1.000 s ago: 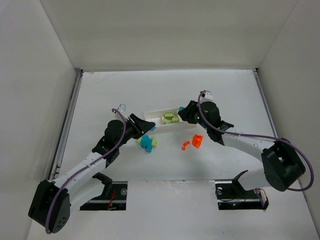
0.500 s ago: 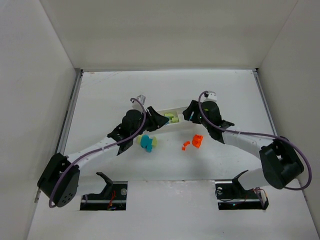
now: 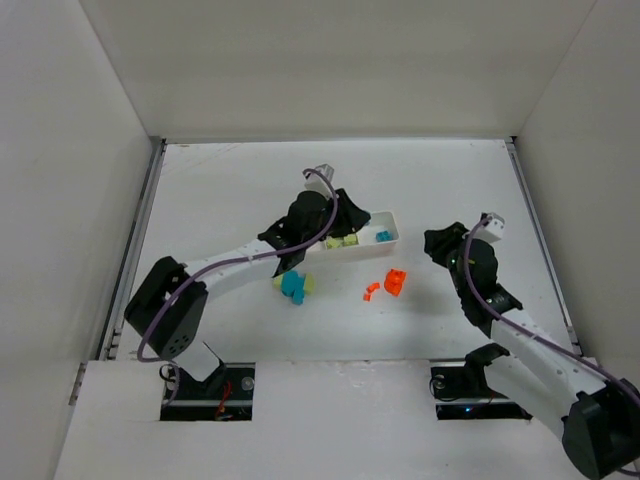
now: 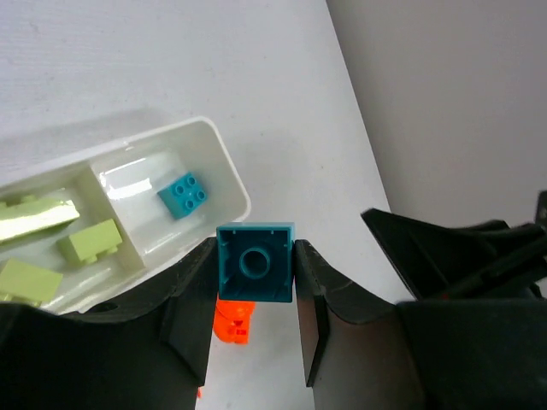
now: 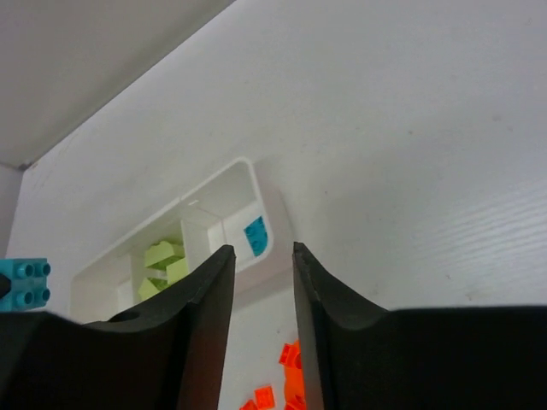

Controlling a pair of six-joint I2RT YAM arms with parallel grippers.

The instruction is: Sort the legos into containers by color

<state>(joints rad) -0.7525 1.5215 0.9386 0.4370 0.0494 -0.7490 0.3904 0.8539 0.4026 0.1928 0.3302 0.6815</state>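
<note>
The left gripper (image 4: 255, 286) is clamped on a cyan brick (image 4: 255, 273), hollow underside towards the wrist camera, at the right end of the tray (image 4: 229, 166). A second cyan brick (image 4: 185, 194) lies in the tray's end compartment, and yellow-green bricks (image 4: 90, 241) lie in the adjoining one. Orange bricks (image 3: 395, 282) lie loose on the table (image 3: 220, 190), near the tray. The right gripper (image 5: 261, 250) is to the right of the tray, apart from it. Its fingers are narrowly parted and hold nothing.
</note>
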